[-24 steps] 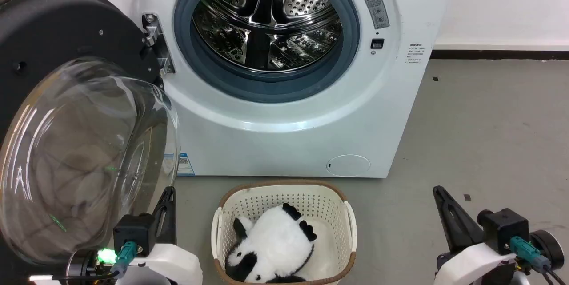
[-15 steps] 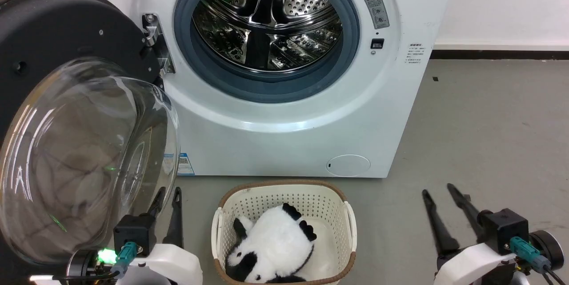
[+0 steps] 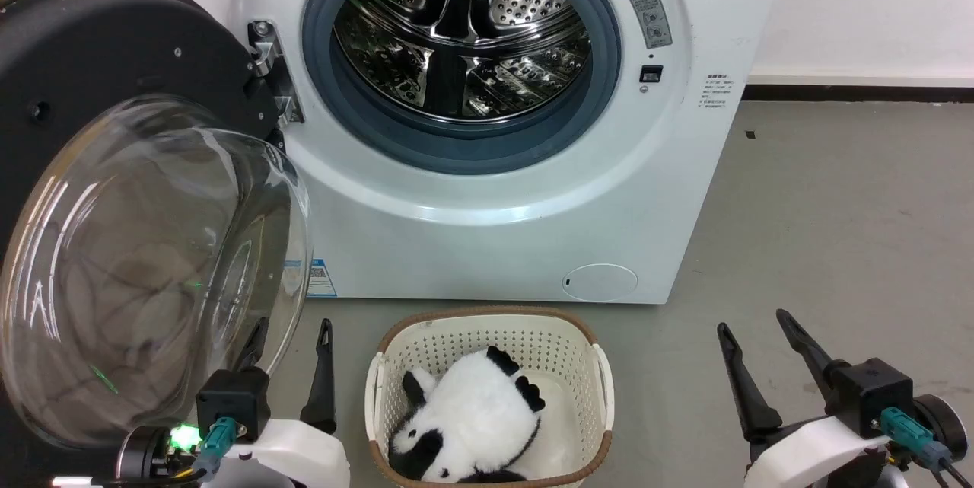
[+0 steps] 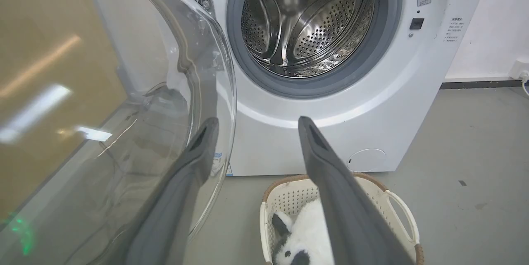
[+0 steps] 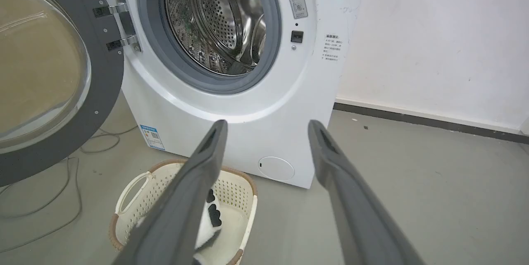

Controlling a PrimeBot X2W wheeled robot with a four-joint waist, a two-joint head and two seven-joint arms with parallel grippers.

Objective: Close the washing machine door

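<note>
The left gripper (image 3: 291, 328) and the right gripper (image 3: 752, 322) both had their fingers spread wide and held nothing. The left one hung just beside the bulge of the open door; whether a finger touched the glass could not be told. The right one hung over bare grey floor (image 3: 837, 229), well apart from the machine. The washing machine (image 3: 494, 229) stood at the floor's far edge, against the white wall, its steel drum (image 3: 464, 31) exposed inside the grey rubber ring (image 3: 456, 145). The washing machine door (image 3: 114, 39) was swung fully open on the machine's left hinge, its glass bowl (image 3: 137, 267) bulging toward the camera. On the floor just before the machine sat a cream laundry basket (image 3: 487, 336) holding a panda plush toy (image 3: 472, 412). Low on the machine's front were a round white service flap (image 3: 601, 282) and a blue sticker (image 3: 319, 279).
</note>
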